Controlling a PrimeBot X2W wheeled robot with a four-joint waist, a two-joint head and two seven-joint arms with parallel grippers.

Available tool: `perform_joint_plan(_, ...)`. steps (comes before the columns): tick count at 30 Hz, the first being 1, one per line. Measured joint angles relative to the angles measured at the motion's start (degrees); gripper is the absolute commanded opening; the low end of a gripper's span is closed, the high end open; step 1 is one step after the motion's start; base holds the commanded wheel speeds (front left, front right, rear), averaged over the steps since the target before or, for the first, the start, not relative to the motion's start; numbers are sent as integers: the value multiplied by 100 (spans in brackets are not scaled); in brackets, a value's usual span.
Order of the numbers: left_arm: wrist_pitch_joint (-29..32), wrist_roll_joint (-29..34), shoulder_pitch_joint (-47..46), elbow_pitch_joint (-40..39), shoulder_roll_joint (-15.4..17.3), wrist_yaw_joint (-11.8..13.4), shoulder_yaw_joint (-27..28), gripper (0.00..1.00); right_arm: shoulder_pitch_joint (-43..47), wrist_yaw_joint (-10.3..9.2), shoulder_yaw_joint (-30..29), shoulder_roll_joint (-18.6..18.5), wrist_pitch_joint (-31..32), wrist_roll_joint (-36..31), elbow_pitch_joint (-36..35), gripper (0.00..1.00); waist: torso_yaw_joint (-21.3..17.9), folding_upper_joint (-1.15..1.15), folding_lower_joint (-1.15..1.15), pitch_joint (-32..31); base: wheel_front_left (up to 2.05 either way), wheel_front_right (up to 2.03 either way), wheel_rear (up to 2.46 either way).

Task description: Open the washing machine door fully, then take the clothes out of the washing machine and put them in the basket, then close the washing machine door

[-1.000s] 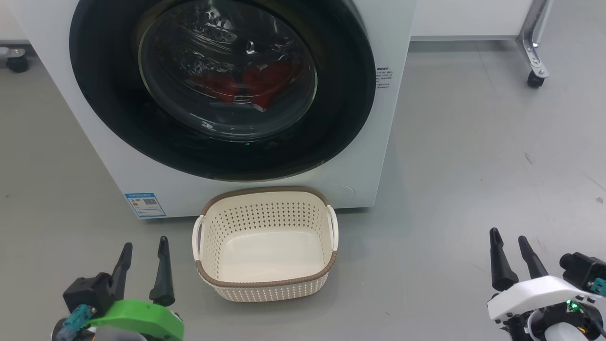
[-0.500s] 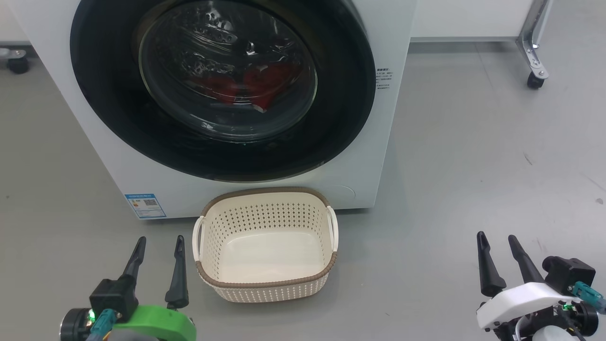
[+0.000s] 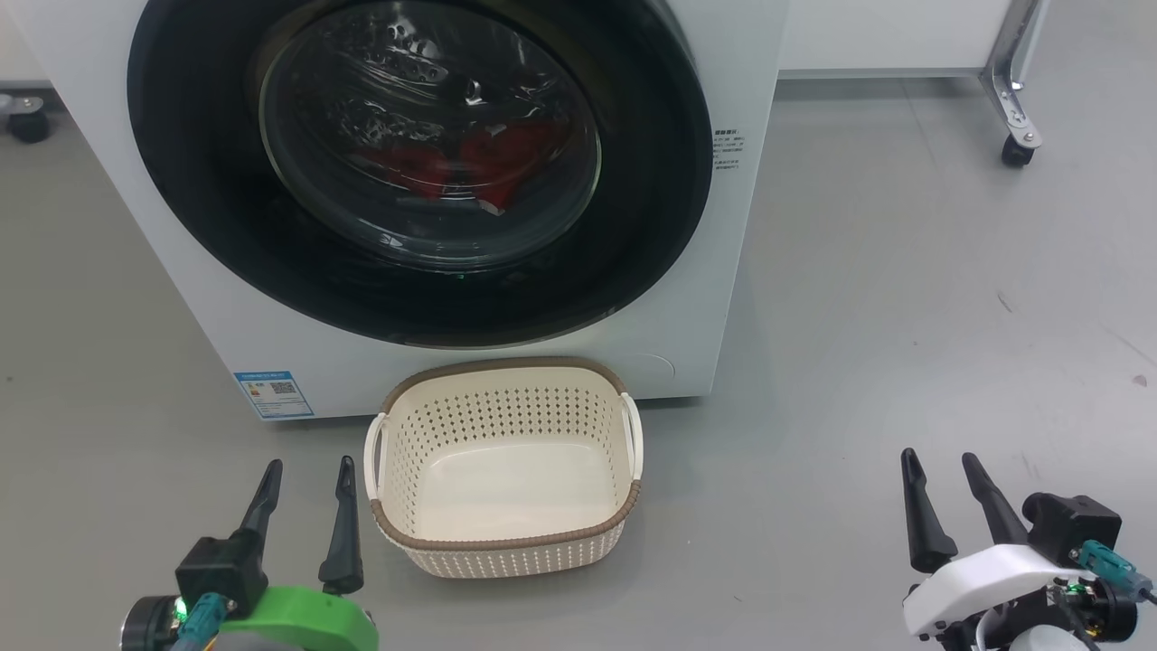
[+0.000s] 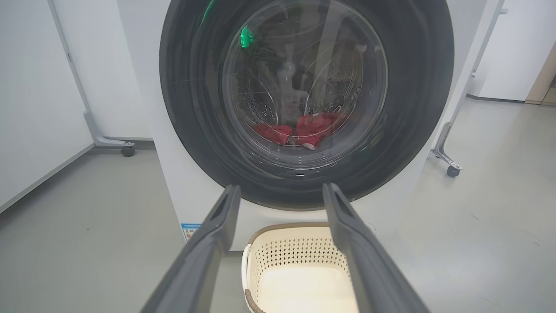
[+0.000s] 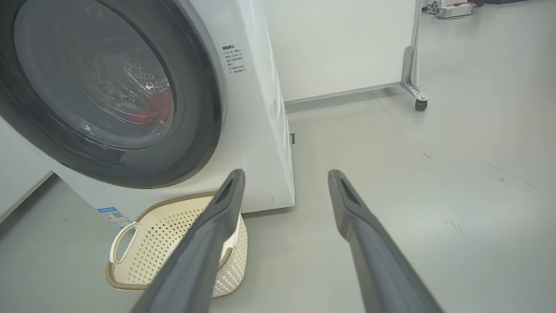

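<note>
None of your steps was done: washing machine door (image 3: 416, 294) shut, clothes (image 3: 506, 154) inside, basket (image 3: 506, 544) empty, left gripper (image 3: 310, 461) and right gripper (image 3: 938, 455) spread, unladen.

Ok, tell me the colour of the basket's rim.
Brown, woven-looking, on the cream basket; clearest in the head view.

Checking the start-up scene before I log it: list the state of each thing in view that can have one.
washing machine door: shut.
clothes: inside the drum, behind the door glass.
basket: upright on the floor, empty.
left gripper: fingers open, holding nothing.
right gripper: fingers open, holding nothing.
</note>
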Motion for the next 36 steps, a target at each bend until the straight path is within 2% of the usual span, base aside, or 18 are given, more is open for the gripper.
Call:
perform_joint_plan(14,0,63,9,149,-44,-3,25,100,-1,-145,130,-109,-1,-454,62,100,2,0,0,5,0,0,0)
perform_joint_plan(34,0,151,12,260,-93,-52,111,100,-2,-243,149,-116,-16,-667,110,100,19,0,0,10,0,0,0)
perform_joint_plan(35,0,152,12,265,-94,-55,114,100,-2,-246,149,-120,-16,-672,112,82,18,0,0,12,0,0,0)
perform_joint_plan(36,0,152,12,271,-98,-55,118,100,-2,-246,148,-123,-16,-675,114,22,17,0,0,13,0,0,0)
